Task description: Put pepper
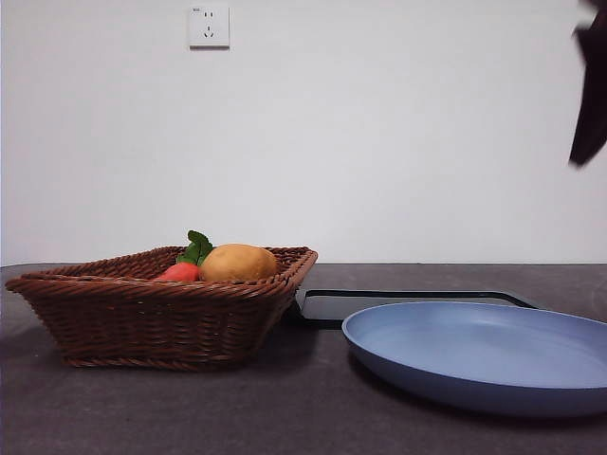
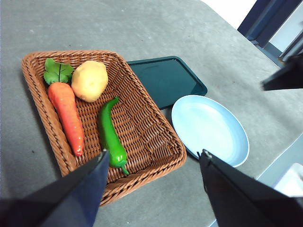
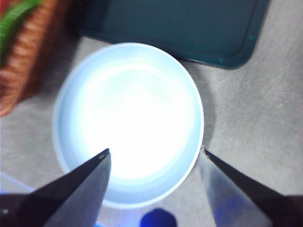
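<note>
We held the left gripper part open, empty, above the pepper, lower-left frame, long axis between the jaws; the right gripper, open, hung over the plate.

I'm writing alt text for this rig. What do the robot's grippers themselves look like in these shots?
Both grippers look alike: the left gripper and right gripper each show two flat, matte black jaws that taper to pointed tips. No cables, markings or labels show on them. In the front view only a dark, blurred arm tip shows at the top right corner.
</note>
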Motion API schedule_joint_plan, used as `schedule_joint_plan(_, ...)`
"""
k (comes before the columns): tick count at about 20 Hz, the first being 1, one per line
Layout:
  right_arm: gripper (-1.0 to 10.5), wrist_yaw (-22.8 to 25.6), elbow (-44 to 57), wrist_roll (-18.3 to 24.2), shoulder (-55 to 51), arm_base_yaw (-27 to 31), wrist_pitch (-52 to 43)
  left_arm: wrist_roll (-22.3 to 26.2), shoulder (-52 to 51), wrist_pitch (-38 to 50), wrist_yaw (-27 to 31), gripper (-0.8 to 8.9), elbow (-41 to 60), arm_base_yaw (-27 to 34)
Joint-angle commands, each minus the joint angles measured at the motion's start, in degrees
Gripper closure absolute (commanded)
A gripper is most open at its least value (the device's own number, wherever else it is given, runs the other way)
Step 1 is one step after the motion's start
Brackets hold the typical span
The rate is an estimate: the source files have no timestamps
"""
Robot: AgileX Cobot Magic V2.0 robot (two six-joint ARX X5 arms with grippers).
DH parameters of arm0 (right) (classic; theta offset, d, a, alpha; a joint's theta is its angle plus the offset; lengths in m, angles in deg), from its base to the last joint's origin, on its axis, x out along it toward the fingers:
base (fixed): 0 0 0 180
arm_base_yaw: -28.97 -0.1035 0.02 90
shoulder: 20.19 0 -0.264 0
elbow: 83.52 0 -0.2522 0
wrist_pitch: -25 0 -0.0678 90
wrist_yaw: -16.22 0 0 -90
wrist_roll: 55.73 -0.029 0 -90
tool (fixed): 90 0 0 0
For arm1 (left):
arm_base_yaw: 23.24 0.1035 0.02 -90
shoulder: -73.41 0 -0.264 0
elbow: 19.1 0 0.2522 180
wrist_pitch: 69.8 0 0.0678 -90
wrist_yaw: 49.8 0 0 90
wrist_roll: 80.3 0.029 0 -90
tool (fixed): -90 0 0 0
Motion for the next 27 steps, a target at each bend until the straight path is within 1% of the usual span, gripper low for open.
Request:
schedule_joint_plan(1,6.2,0.1,-0.9,-0.3,5.3,-0.2,-2.1,0.9,0.2,0.4,-0.1,4.76,-0.9,0.0)
schedule_joint_plan(2,6.2,0.5,-0.9,-0.3,7.7,-0.2,-3.1,0.9,0.2,0.4,-0.1,4.77,-0.9,0.0)
schedule_joint_plan(4,6.2,2.9,-0.9,-0.1,12.1,-0.2,-4.8,0.9,0.2,0.4,-0.1,4.76,-0.9,0.0)
schedule_joint_plan(7,6.2,3.2,-0.9,0.8,17.3,-0.1,-6.6,0.9,0.2,0.4,-0.1,4.77,-0.9,0.0)
schedule_joint_plan(9,6.2,4.6,-0.9,1.5,20.0,-0.1,-8.0,0.9,0.2,0.4,-0.1,4.76,-0.9,0.0)
schedule_joint_plan(12,6.3,4.6,-0.9,1.8,23.3,-0.2,-9.2,0.9,0.2,0.4,-0.1,4.77,-0.9,0.0)
schedule_joint_plan(16,6.9,4.4,-0.9,1.8,26.3,-0.2,-10.5,0.9,0.2,0.4,0.0,4.76,-0.9,0.0)
schedule_joint_plan(22,8.1,4.0,-0.9,1.8,28.5,-0.1,-10.6,0.9,0.2,0.4,0.0,4.77,-0.9,0.0)
schedule_joint_plan(25,9.2,4.0,-0.9,1.7,29.4,-0.1,-10.6,0.9,0.2,0.4,0.0,4.76,-0.9,0.0)
schedule_joint_plan(26,9.4,4.0,-0.9,1.5,29.4,-0.1,-10.5,0.9,0.2,0.4,0.1,4.77,-0.9,0.0)
schedule_joint_plan(27,9.4,4.0,-0.9,1.1,29.4,-0.1,-10.5,0.9,0.2,0.4,0.1,4.76,-0.9,0.0)
